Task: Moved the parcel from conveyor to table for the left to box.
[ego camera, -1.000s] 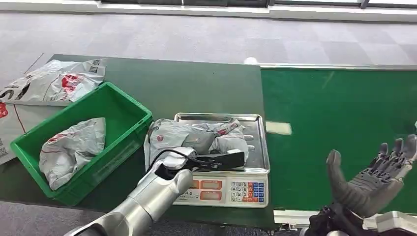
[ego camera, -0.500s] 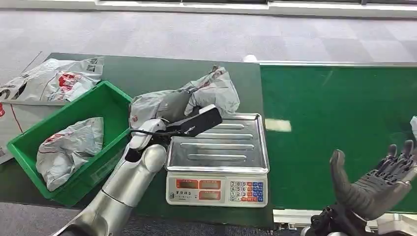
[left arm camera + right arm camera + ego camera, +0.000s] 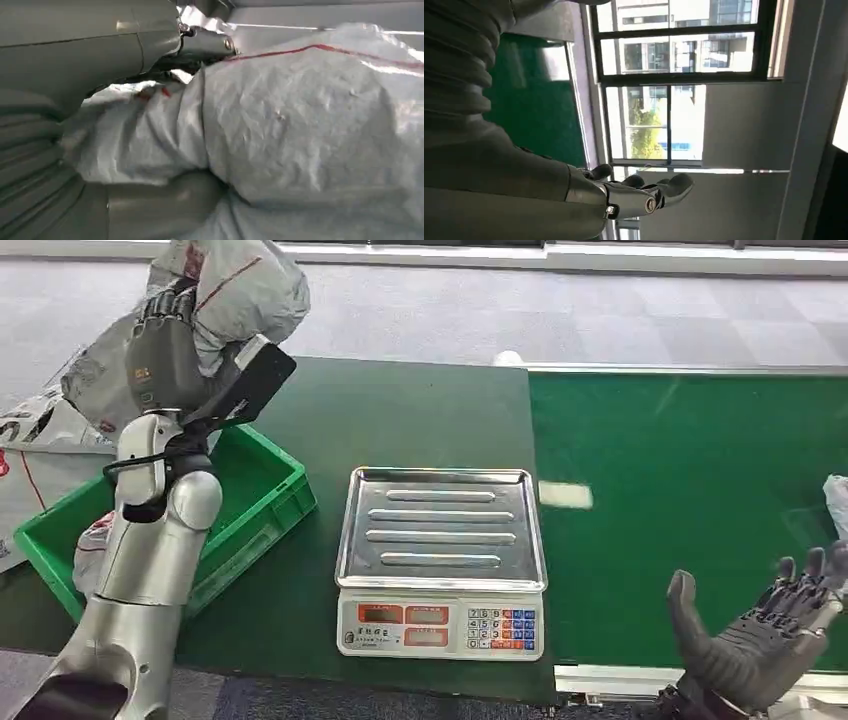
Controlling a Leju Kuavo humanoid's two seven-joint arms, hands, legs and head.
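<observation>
Stretching across the right of the head view, the green conveyor (image 3: pixel 690 510) runs beside the dark green desk (image 3: pixel 400 420), which carries a scale and a bin. Grey carpet floor (image 3: pixel 500 310) lies beyond both. A green bin (image 3: pixel 255 505) sits at the desk's left edge, and a crumpled grey mailer bag (image 3: pixel 88 540) lies inside it, partly hidden behind the silver left arm. More grey bags (image 3: pixel 50 420) lie flat on the desk past the bin. The scale (image 3: pixel 442 560) stands between bin and conveyor, its steel tray bare. The parcel (image 3: pixel 240 290), a grey plastic mailer with red print, is lifted high above the bin's far corner, clear of the desk. The left hand (image 3: pixel 165 355) grips it, fingers (image 3: pixel 168 305) wrapped round its crumpled body. The right hand (image 3: pixel 765 635) hovers low at the conveyor's near edge, holding nothing, fingers (image 3: pixel 800 575) spread apart and pointing upward.
</observation>
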